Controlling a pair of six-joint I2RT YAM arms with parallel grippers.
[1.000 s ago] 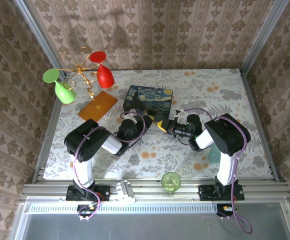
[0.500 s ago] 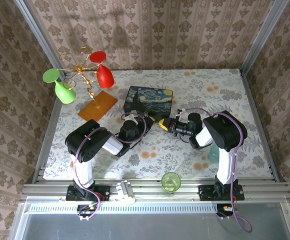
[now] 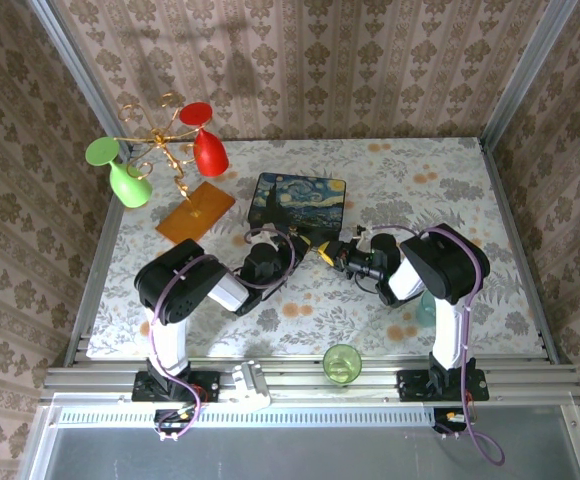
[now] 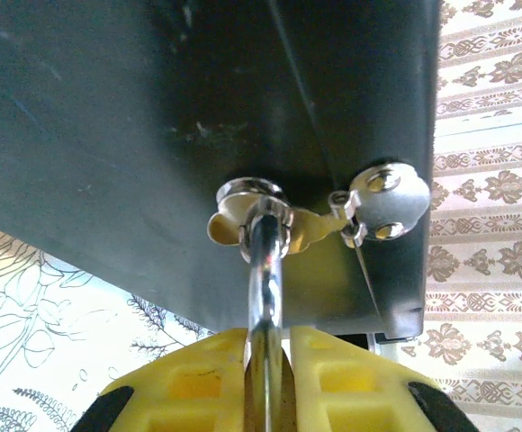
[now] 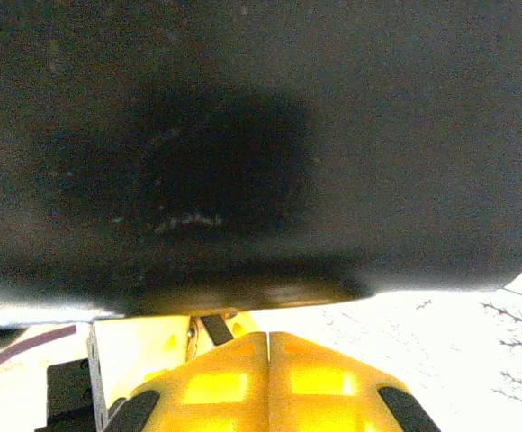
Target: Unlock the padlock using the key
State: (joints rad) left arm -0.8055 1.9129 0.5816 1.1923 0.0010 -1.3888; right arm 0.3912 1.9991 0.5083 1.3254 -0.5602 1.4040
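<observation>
The floral table (image 3: 450, 180) carries a painted box (image 3: 297, 200) near centre and an orange-based glass rack (image 3: 195, 210) at ten o'clock.

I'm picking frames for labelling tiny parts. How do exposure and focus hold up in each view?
Top external: evenly lit and sharp, with the painted box small in frame. Left wrist: the padlock shackle glints and looks soft close to the lens, the box wall dark. Right wrist: the box wall is underexposed and blurry, the table beyond blown out white.
</observation>
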